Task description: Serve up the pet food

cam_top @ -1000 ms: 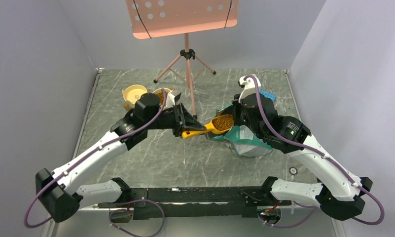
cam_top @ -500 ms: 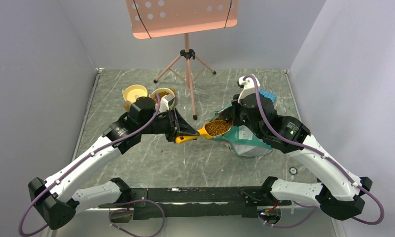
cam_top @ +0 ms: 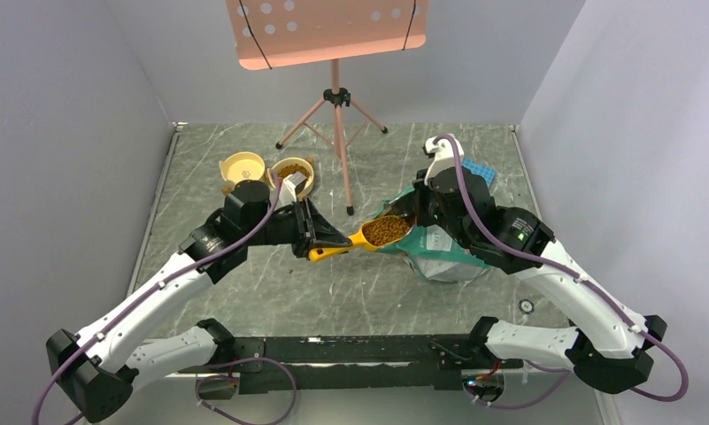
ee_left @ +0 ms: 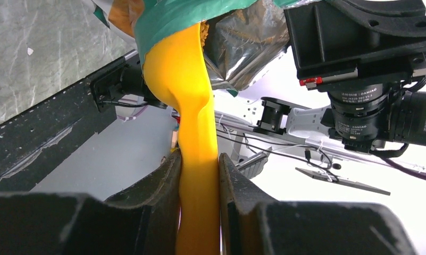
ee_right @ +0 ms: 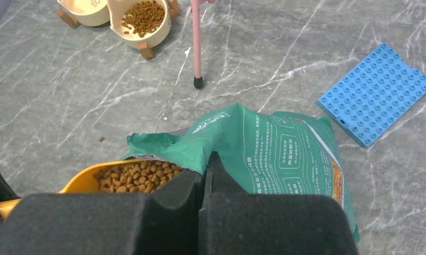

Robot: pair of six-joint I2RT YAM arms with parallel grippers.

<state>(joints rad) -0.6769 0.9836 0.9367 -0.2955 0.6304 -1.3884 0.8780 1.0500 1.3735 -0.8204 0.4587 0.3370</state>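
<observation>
Now the left pincer (cam_top: 326, 245) is grasping the yellow scoop (cam_top: 361, 238) by its handle, a finger pressed flat against each side in the left wrist view. Over the last second that arm has drawn back left and nearer. The scoop has slid partly out of the bag's mouth, and the bowl (cam_top: 309, 165) at far left, once behind the arm, now shows. The pet food (cam_top: 387, 230) fills the scoop's cup, still partly inside the teal bag (cam_top: 446, 255) and above the table (cam_top: 271, 283). I judge the scooping done and the carry to the bowl still to do. The scoop's long axis runs from the handle at near left to the cup at far right. The cup points at the bag, open side up and about level. The right pincer (ee_right: 206, 169) is clenched on the bag's rim, holding the mouth up.
</observation>
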